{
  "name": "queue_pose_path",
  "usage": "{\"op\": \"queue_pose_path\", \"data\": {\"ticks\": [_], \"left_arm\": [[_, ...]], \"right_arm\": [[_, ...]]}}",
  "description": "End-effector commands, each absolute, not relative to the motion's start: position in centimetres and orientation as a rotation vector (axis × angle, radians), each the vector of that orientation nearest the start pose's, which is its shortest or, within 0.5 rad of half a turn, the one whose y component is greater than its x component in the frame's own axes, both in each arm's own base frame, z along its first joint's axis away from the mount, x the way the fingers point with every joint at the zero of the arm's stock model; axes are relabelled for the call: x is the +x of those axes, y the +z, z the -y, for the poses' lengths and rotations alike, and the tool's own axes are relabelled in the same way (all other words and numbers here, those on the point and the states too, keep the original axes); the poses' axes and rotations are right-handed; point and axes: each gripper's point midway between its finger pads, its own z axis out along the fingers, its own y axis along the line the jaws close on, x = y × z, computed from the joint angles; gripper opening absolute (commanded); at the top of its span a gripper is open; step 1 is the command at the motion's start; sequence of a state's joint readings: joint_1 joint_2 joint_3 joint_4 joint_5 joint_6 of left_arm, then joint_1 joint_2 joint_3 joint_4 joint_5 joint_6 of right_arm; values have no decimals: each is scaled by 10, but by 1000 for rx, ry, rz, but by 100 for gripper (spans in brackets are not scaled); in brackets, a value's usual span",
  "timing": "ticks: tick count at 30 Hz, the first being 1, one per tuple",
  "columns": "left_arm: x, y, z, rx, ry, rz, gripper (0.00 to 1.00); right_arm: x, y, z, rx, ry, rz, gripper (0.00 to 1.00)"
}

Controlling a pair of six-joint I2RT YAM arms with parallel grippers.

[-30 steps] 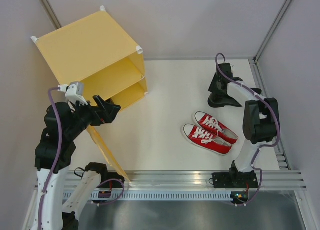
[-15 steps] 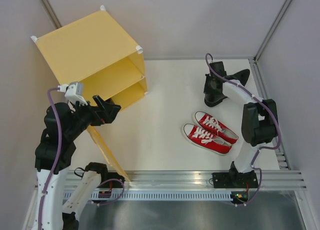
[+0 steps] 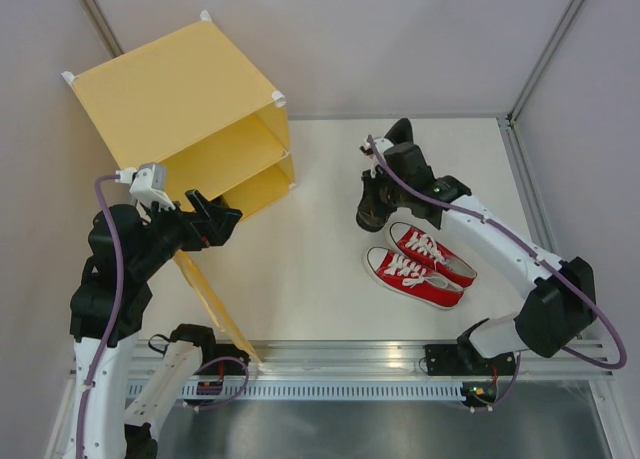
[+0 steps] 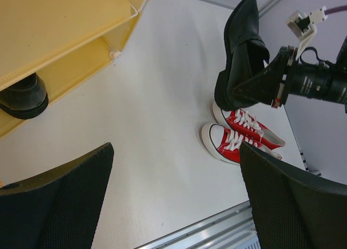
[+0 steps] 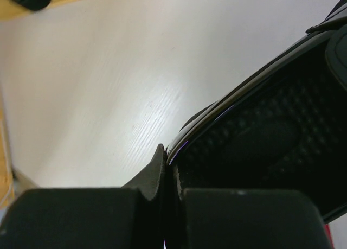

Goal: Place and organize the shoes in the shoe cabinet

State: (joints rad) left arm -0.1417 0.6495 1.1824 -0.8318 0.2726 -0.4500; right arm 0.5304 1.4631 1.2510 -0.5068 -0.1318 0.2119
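My right gripper (image 5: pixel 172 173) is shut on the side wall of a glossy black loafer (image 5: pixel 260 146) and holds it above the white table. From above, that loafer (image 3: pixel 372 211) hangs under the right gripper (image 3: pixel 385 174), just behind the pair of red sneakers (image 3: pixel 420 264). The other black loafer (image 4: pixel 21 97) stands on the lower shelf of the yellow shoe cabinet (image 3: pixel 170 79). By the cabinet's open front, my left gripper (image 4: pixel 173 205) is open with nothing between its fingers (image 4: pixel 59 200).
The cabinet's door panel (image 3: pixel 205 294) hangs open down towards the near rail, beside the left arm. An aluminium rail (image 3: pixel 400 354) runs along the near table edge. Grey walls close in the back and both sides.
The right arm has swung from the back right towards the table's middle, carrying the black loafer up and leftwards. The left arm has not moved.
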Motion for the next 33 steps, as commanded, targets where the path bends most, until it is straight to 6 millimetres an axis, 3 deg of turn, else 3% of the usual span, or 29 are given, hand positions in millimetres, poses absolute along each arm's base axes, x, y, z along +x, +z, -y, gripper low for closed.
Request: {"op": "queue_pose_path", "data": {"ticks": [1,6,9,15,24,28,33], "left_arm": [[195,342,91,-117,-650,-1923,100],[193,344,92,-112,-655,-1918,100],[193,343,91,-114,-652,-1919,100],[191,344,91,-107,-651,-1911,100],[190,346,92,-103,-659,-1910,100],[189,344,94,-110,-678,-1918,100],[185,345,93,-106,-673,-1910,100]], "right_arm": [[283,203,-259,-684,686,-2224,1],[206,187,-289,-1034,768,-2224,1],[172,173,-303,-1264,785,-2195,1],[148,156,-331,-1559,798,-2067,1],[181,142,-388,-1815,784,-1849,1],[213,131,-418,-1842,704,-1818,1],[239,117,-445,-1828,672,-1817,1]]}}
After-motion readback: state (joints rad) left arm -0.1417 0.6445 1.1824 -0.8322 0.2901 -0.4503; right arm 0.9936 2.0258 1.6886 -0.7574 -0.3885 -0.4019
